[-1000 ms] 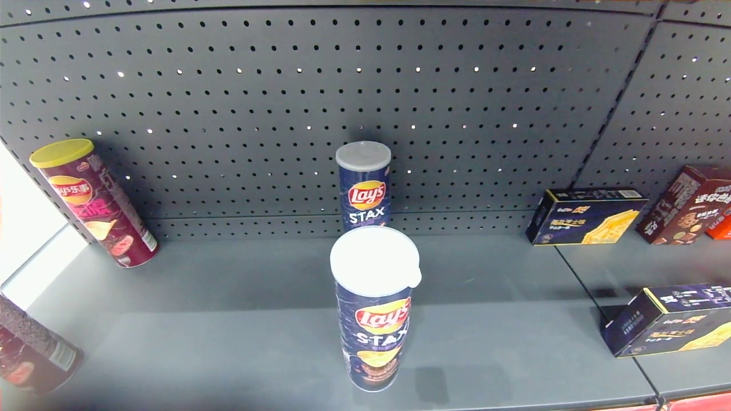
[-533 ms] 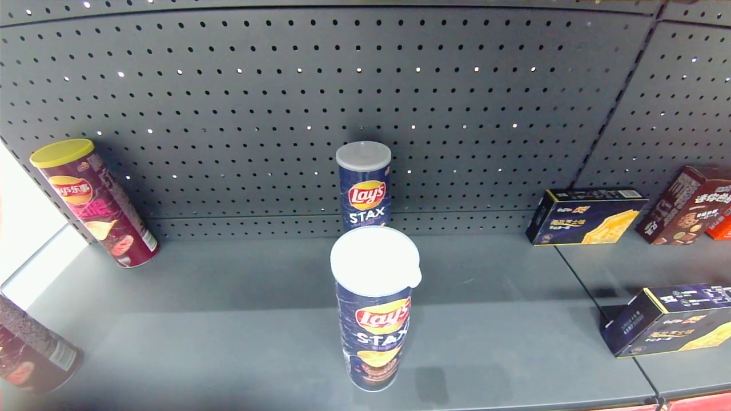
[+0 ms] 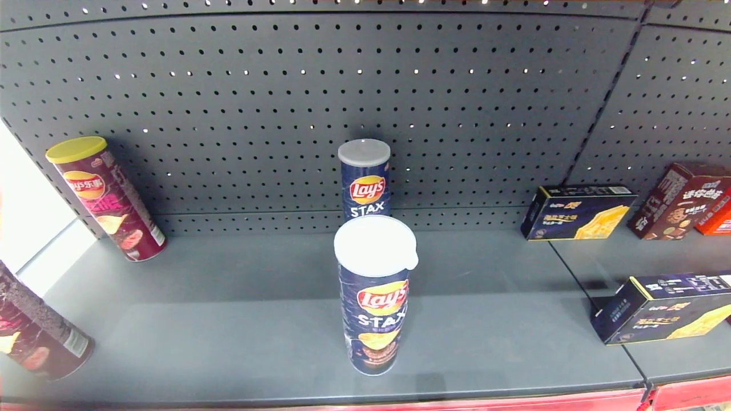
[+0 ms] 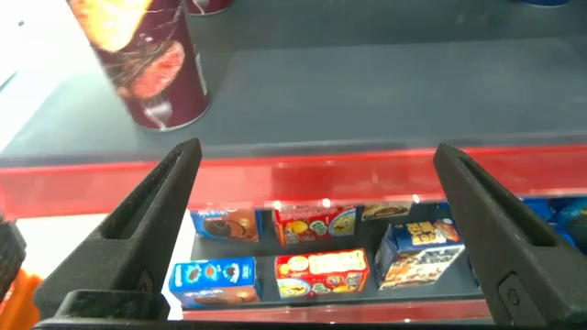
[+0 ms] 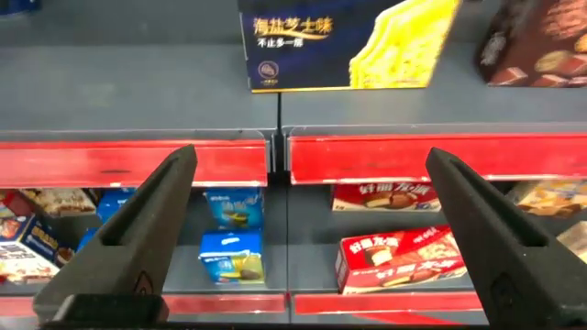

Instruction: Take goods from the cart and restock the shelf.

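On the grey shelf two blue crisp cans stand upright, one near the front and one at the back against the pegboard. My left gripper hangs open in front of the shelf's red edge, with nothing between its fingers and a maroon can on the shelf beyond it. My right gripper is open too and holds nothing. It is level with the red edge, below a navy box.
Two maroon cans stand at the shelf's left. Navy boxes and a brown box lie at the right. Small packages fill the lower shelves. Bare shelf lies either side of the front can.
The head view has shifted slightly, so the shelf's red front edge now shows at the bottom. The cans and boxes have not moved.
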Tool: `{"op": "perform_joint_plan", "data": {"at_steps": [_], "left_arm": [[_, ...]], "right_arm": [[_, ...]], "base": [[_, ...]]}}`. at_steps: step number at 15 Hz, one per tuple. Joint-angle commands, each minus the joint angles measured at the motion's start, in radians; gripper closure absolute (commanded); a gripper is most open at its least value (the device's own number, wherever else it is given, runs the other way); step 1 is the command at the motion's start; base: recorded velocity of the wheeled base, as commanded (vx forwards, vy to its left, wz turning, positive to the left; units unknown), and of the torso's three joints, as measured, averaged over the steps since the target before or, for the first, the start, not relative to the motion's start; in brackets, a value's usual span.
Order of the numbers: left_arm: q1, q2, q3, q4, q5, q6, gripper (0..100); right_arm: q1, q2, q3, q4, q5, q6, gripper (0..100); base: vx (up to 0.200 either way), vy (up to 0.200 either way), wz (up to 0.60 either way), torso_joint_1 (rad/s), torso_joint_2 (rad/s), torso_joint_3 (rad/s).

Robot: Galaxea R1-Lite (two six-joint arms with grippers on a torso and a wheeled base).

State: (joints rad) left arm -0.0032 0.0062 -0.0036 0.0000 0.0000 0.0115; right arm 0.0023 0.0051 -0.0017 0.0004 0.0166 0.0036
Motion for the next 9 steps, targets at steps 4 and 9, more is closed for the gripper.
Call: {"op": "perform_joint_plan", "data": {"at_steps": [4,9], "left_arm": [[0.000,0.001,0.001,0.000,0.002,-0.001,0],[0.000,0.001,0.001,0.000,0.000,0.002,0]], "right_arm": [[0.001,-0.001,0.000,0.001,0.000,0.001,0],[-0.001,-0.001,0.000,0.001,0.000,-0.001,0]], "base": [[0.000,0.000,0.30,0.007,0.00,0.000],[0.000,0.000,0.00,0.000,0.00,0.000]]}}
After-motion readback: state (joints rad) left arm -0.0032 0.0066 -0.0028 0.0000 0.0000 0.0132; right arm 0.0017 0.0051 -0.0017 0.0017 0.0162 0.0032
